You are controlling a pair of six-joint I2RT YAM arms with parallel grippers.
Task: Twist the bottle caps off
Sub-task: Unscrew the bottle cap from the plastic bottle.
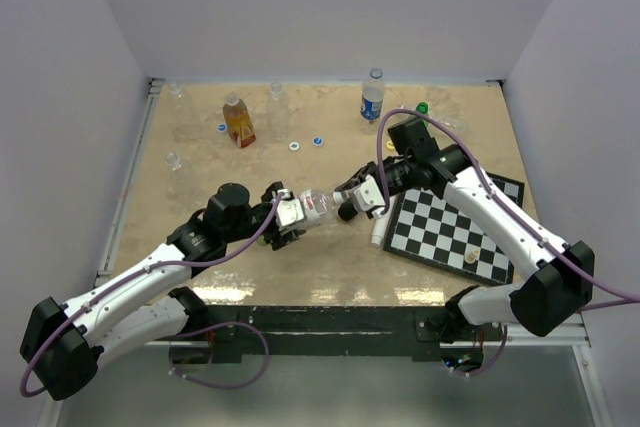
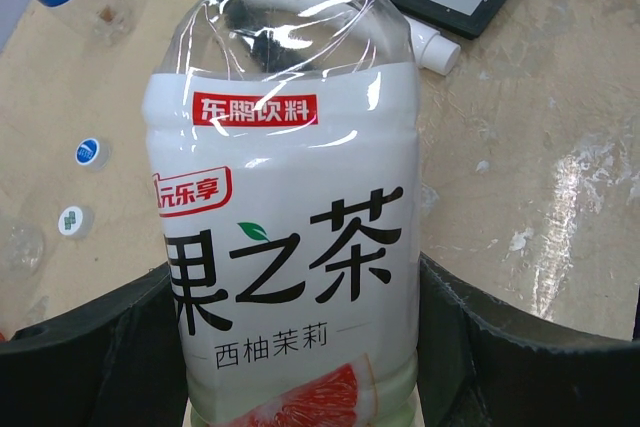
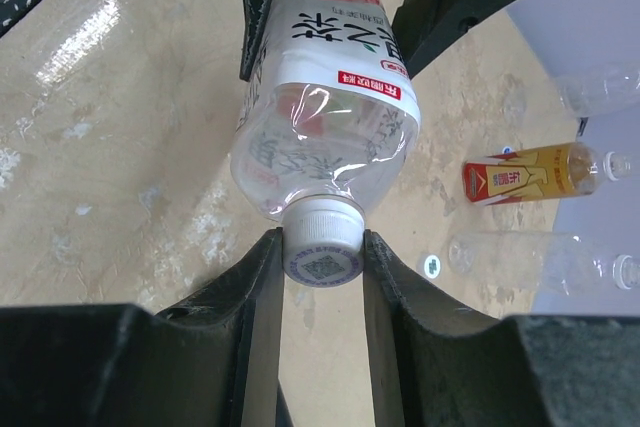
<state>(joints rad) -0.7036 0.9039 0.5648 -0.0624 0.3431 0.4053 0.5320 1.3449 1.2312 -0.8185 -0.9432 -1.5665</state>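
A clear bottle [image 1: 316, 208] with a white label lies level above the table, stretched between my two grippers. My left gripper [image 1: 289, 215] is shut on its labelled body [image 2: 290, 197], with black fingers [image 2: 480, 347] pressed against both sides. The bottle's white cap [image 3: 322, 242] sits pinched between the pads of my right gripper [image 3: 322, 259], which is shut on it. In the top view the right gripper [image 1: 350, 203] meets the bottle's neck end. An amber bottle [image 1: 238, 120] and a blue-labelled bottle [image 1: 372, 97] stand at the back.
A chessboard [image 1: 455, 222] lies at the right with a white tube [image 1: 379, 230] along its left edge. Loose caps [image 1: 294, 146] [image 1: 318, 140] lie mid-table, a green one [image 1: 422, 107] at the back. Clear bottles [image 1: 277, 95] line the rear wall.
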